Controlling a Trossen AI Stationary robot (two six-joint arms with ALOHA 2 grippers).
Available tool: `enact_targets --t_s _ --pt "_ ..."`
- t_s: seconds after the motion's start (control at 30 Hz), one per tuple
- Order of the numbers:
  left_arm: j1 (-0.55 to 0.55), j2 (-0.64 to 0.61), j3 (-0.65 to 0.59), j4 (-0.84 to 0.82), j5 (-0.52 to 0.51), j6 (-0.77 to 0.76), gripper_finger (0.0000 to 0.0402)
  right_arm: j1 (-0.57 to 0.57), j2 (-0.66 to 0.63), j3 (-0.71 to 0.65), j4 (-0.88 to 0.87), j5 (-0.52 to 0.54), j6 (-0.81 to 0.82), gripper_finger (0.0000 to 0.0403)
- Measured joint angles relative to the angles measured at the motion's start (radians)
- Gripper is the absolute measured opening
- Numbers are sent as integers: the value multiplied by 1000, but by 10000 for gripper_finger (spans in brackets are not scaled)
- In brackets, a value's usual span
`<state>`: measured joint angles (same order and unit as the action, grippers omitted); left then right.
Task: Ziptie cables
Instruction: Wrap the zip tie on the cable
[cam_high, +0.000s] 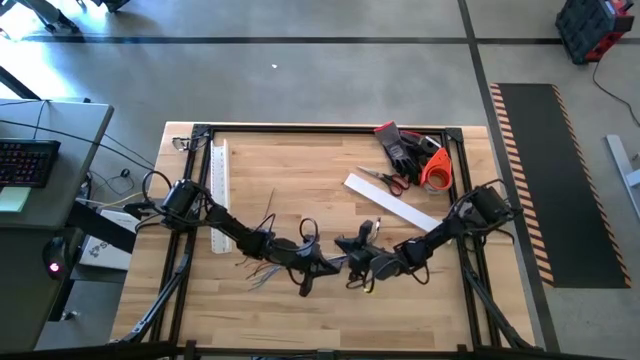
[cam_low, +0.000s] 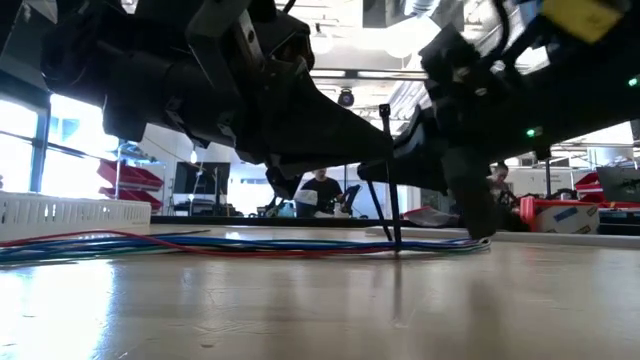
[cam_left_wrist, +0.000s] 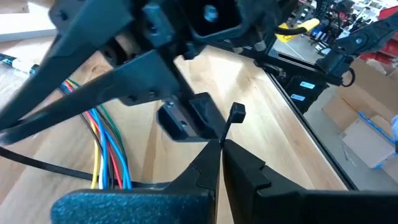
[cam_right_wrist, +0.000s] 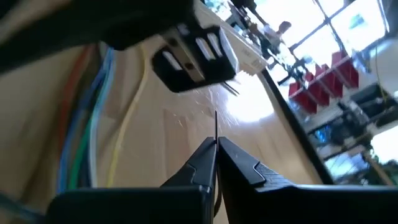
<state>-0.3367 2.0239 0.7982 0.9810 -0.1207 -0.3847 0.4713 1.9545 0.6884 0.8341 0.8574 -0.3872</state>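
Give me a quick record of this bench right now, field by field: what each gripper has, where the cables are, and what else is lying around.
left gripper: jaws shut on the ziptie, near its head
right gripper: jaws shut on the ziptie's thin strip
ziptie: stands upright over the cables in the low view
cables: flat on the table, between both arms
white duct: at the table's left side
far right corner: scissors, gloves, orange tape roll

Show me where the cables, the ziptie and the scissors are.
cables (cam_low: 200, 243): low view, middle of the bundle lying on the table.
ziptie (cam_left_wrist: 237, 112): left wrist view, its square head.
scissors (cam_high: 392, 182): high view, red handles.
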Motion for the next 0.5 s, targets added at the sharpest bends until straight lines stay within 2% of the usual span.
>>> enact_targets --t_s 0.13,0.23,0.37,0.5 --pt "1 0 0 -1 -1 3 0 -32 0 0 -7 -21 118 1" --pt "1 0 0 -4 -2 3 0 -65 0 0 -43 -126 183 14" --pt "1 0 0 -5 -2 3 0 -113 0 0 -93 -216 279 55" --pt "1 0 0 -5 -2 3 0 -153 0 0 -133 -227 305 107"
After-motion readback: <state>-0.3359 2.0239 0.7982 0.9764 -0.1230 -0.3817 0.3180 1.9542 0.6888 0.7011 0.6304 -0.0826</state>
